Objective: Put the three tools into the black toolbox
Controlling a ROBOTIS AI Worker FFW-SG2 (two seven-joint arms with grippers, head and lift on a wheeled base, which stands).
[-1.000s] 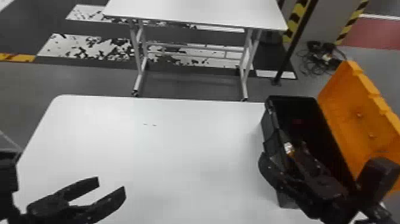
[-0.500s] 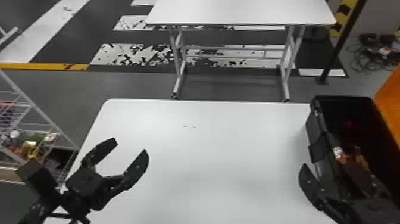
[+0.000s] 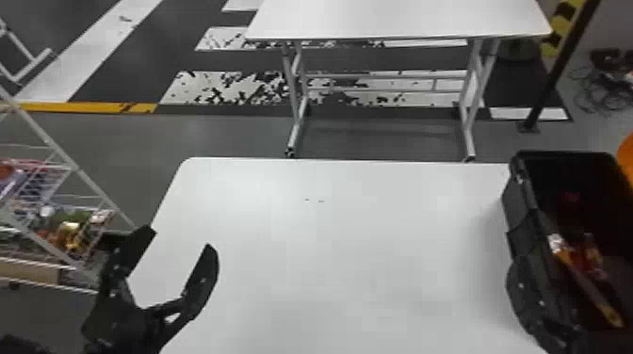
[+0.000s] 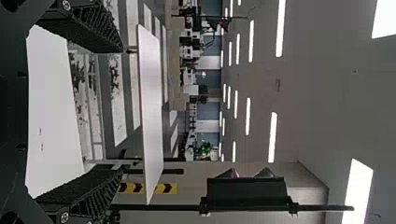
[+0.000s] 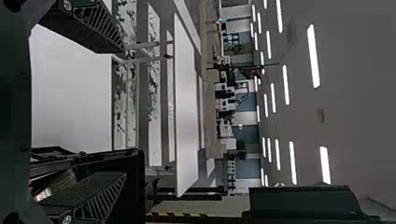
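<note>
Over the near left corner of the white table (image 3: 348,245), my left gripper (image 3: 180,239) is held open with nothing between its fingers; the left wrist view shows the same gripper (image 4: 122,111) spread wide. The black toolbox (image 3: 515,212) stands open at the table's right side. Inside it lie a long tool with an orange handle (image 3: 588,287) and other orange-red items, partly in shadow. My right gripper (image 3: 522,296) is at the box's near left wall. In the right wrist view that gripper (image 5: 125,113) is open and empty, one finger overlapping the toolbox (image 5: 135,186).
The toolbox's orange lid (image 3: 626,155) stands raised on its right side. Beyond the left arm is a wire rack (image 3: 70,164) with assorted goods. A second white table (image 3: 400,19) stands farther ahead across the floor.
The head view has swung left. My left gripper has risen. My right gripper has stayed almost in place at the toolbox's near left wall.
</note>
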